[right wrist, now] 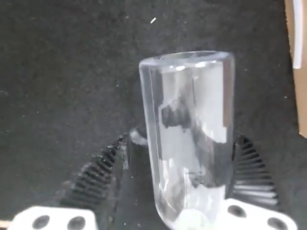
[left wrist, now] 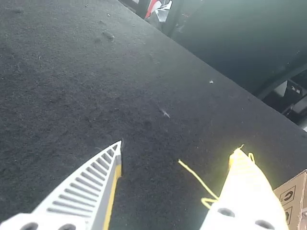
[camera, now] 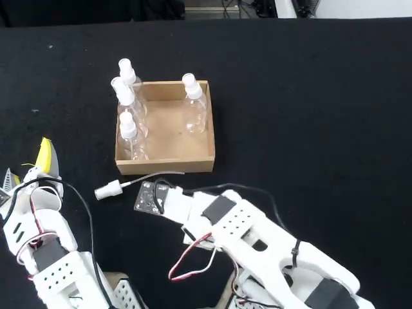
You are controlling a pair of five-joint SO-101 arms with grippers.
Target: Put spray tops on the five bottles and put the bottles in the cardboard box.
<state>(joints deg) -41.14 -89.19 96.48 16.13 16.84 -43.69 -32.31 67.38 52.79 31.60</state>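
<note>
The right gripper (right wrist: 184,140), clamped on the fifth bottle (right wrist: 189,96) near the cardboard box (camera: 164,165), should hold it steady while the left gripper (left wrist: 178,147), jaws apart, fetches the loose spray top (camera: 109,190) lying just before the box.

We think this is a robotics lab or a workshop bench. The table (camera: 322,96) is covered with black cloth. The left arm (camera: 48,261) and the right arm (camera: 257,235) are white hobby-type arms with bare wires (camera: 190,257) and an open circuit board (camera: 149,196). Cables (camera: 238,8) lie behind the far edge.
</note>
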